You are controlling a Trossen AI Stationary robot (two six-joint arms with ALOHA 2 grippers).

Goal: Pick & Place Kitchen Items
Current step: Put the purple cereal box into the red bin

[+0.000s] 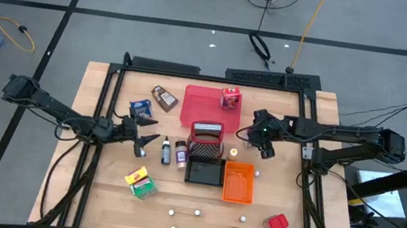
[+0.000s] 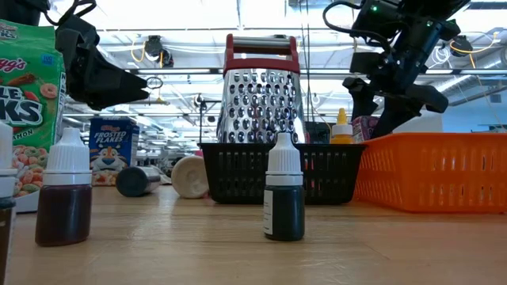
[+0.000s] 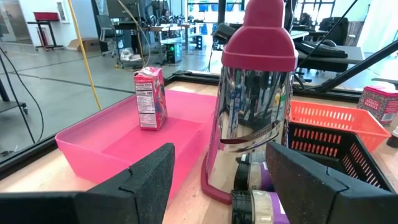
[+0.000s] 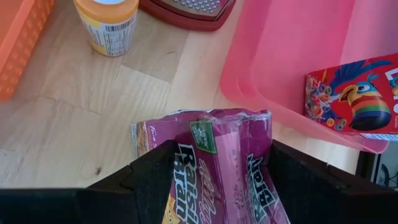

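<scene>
- About to grip a purple-pink Raisin Bran pouch, the right pincer has both dark fingers open around the pack's sides; the pack is creased and glossy, with white lettering and a small green label, and rests on the table just beside the pink tray.
- Right pincer, high view: right of the tray and grater, above bare wood.
- Left pincer: fingers apart, nothing between them, pointing toward two small dark bottles on the table's left half.
- Red Froot Loops box: toucan print, standing in the pink tray's far corner.
- Small dark bottles, low view: white caps, upright on the wood, in front of the black wire basket.
- Blue Frosted Flakes box: left of the tray.
- Yellow-green box: near the front left.
- Red box: front right, well apart from the rest.
- Steel grater, red-handled: upright between tray and orange bin.
- Small yellow bottle: upright beside the grater.
</scene>
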